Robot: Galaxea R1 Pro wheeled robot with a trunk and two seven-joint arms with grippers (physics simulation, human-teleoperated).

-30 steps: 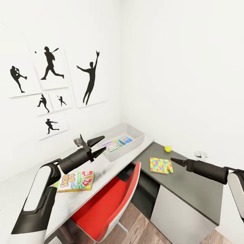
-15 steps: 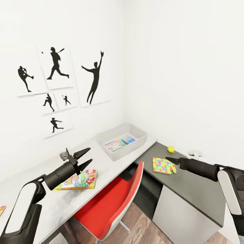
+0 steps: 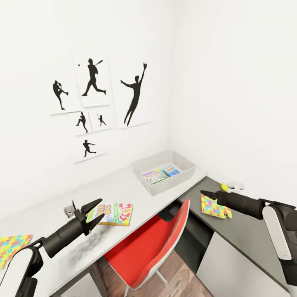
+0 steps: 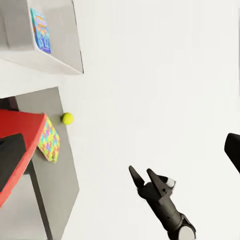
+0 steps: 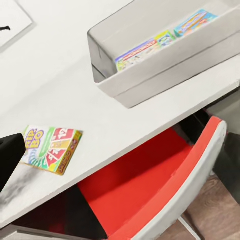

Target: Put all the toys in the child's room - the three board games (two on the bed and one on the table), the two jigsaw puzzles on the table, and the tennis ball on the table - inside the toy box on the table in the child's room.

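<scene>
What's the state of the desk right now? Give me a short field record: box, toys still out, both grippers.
toy box: on the light desk by the wall corner, two colourful flat boxes inside
board game: flat on the light desk, outside the box
jigsaw puzzle near right arm: on the dark desk
second jigsaw puzzle: at the light desk's far left edge
tennis ball: on the dark desk near the wall
left gripper: open, empty, above the board game's edge
right gripper: open or shut unclear, over the dark desk

The board game box (image 5: 50, 149) on the white desk (image 5: 60, 85) reads "SKIP BO", with "12" on a red card.
</scene>
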